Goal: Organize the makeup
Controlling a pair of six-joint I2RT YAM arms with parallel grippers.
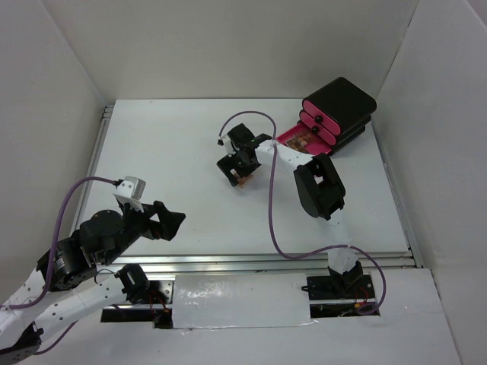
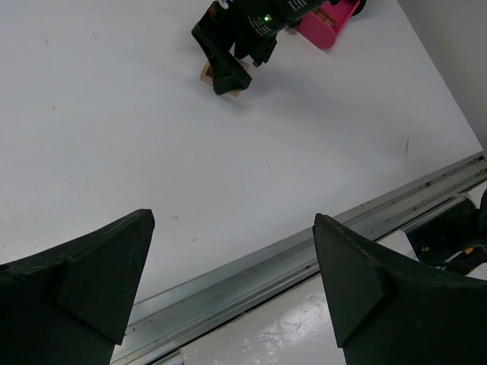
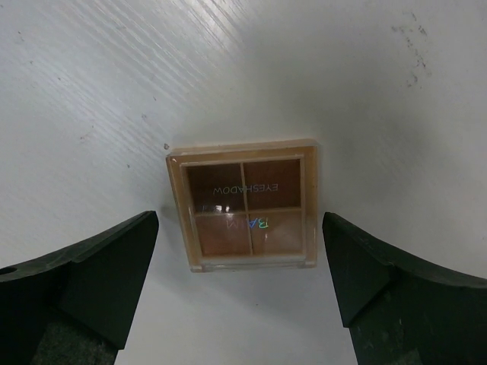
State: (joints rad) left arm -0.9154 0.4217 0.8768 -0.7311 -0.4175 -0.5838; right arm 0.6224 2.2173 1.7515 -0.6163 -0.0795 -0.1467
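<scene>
Flat on the white table [image 1: 167,152], lid up: a small square tan eyeshadow palette [image 3: 243,205]. Four brown pans under a clear cover, with the word EYESHADOW upside down in the right wrist view. Placed mid-table, slightly right of centre.

Directly over it, the right gripper [image 3: 240,224], pointing down, jaws spread wide. One finger on each side of the palette, with a strip of bare table between each finger and the palette's edge. Nothing gripped. Fingertips down close to the table, about level with the palette.

Just beyond and to the right, near the back right corner: a black box [image 1: 342,106] with pink drawers. Lowest pink drawer [image 1: 300,141] pulled out toward the palette, with something brownish inside, too small to make out.

Well apart from all this, over the near left part of the table: the left gripper [image 2: 233,220], jaws fully apart and empty, facing across the table toward the palette. Below it in the left wrist view, a silver rail [image 2: 304,258] along the table's near edge. Looping down from the right arm, a purple cable [image 1: 270,205].
</scene>
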